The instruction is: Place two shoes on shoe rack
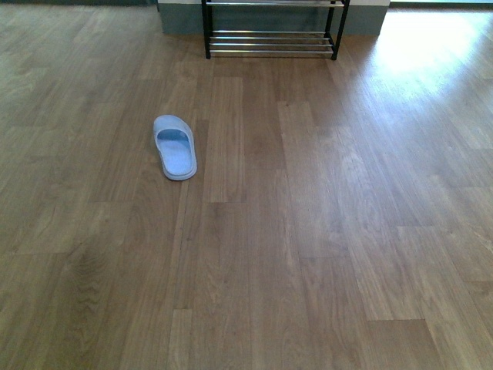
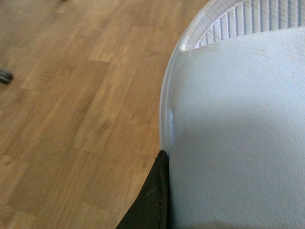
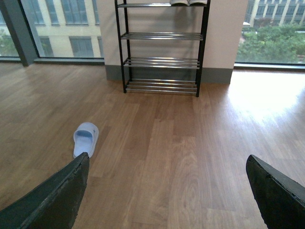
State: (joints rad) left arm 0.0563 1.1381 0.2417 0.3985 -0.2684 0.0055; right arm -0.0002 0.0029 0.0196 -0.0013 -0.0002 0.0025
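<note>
A pale blue slipper [image 1: 176,146] lies on the wood floor left of centre, heel toward me; it also shows in the right wrist view [image 3: 86,138]. The shoe rack [image 1: 271,32], black frame with chrome bars, stands at the far wall; the right wrist view shows its tiers [image 3: 161,47], with a pair of shoes on the top shelf. My left gripper is shut on a second pale blue slipper [image 2: 238,133], which fills the left wrist view; one black finger [image 2: 150,200] presses its side. My right gripper [image 3: 167,191] is open and empty above the floor. Neither arm shows in the front view.
Wood plank floor [image 1: 308,231] stretches between me and the rack. A grey skirting wall [image 3: 224,74] and large windows stand behind the rack. Bright sunlight glare lies on the floor at the far right [image 1: 431,46]. A dark small object [image 2: 5,76] sits at the left wrist view's edge.
</note>
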